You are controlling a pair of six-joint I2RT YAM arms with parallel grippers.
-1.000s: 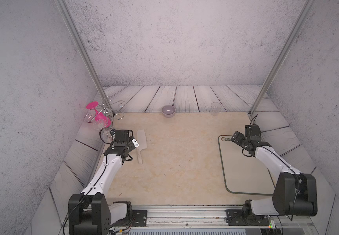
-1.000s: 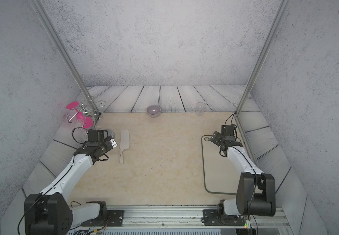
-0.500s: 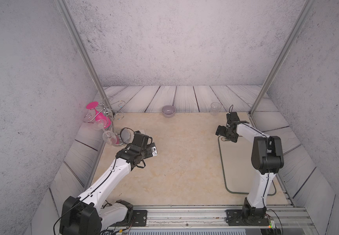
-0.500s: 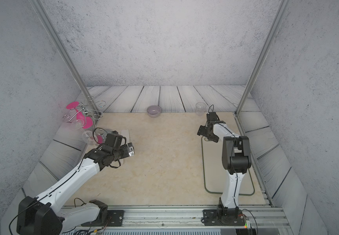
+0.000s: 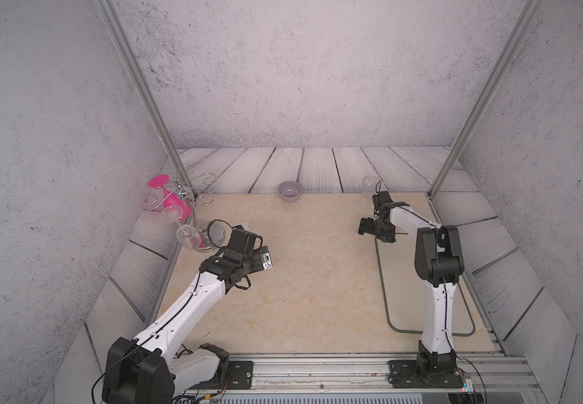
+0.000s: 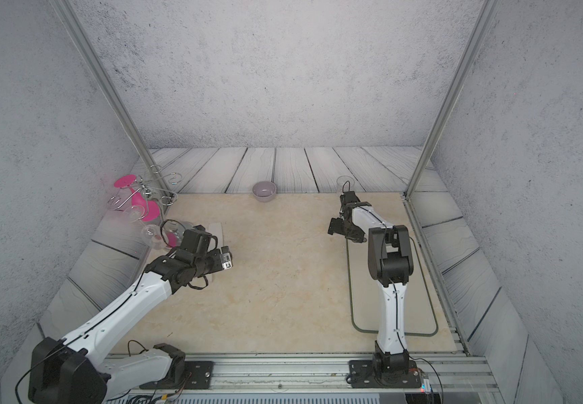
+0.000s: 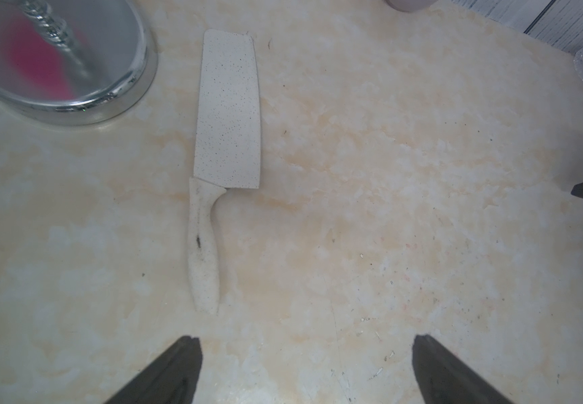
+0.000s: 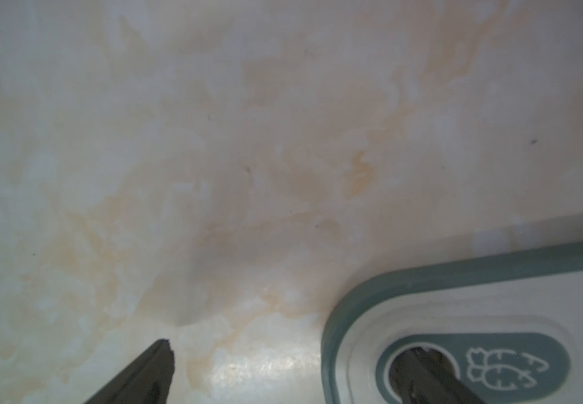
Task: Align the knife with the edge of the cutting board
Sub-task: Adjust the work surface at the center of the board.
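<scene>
The knife point(image 7: 227, 115) lies flat on the marble tabletop, its speckled whitish blade pointing away from my left gripper point(image 7: 304, 339) and its cream handle point(image 7: 204, 252) toward it. That gripper hovers open and empty just short of the handle's end. In both top views the left arm covers most of the knife point(image 6: 215, 231). The cutting board point(image 5: 398, 297) point(image 6: 423, 307) lies at the right. My right gripper point(image 8: 288, 349) point(image 5: 375, 232) stands open across the board's far left corner point(image 8: 353, 314), with one finger on the table and the other at the round hole point(image 8: 419, 363).
A wire rack with pink and clear wine glasses point(image 5: 178, 210) stands close to the knife's blade, its shiny round base point(image 7: 62, 59) beside it. A grey bowl point(image 5: 290, 190) and a clear cup point(image 5: 369, 187) sit at the back edge. Walls enclose three sides.
My left gripper has swung from beside the knife to above its handle end. The right arm has lowered its elbow, and its gripper moved to the board's far left corner.
</scene>
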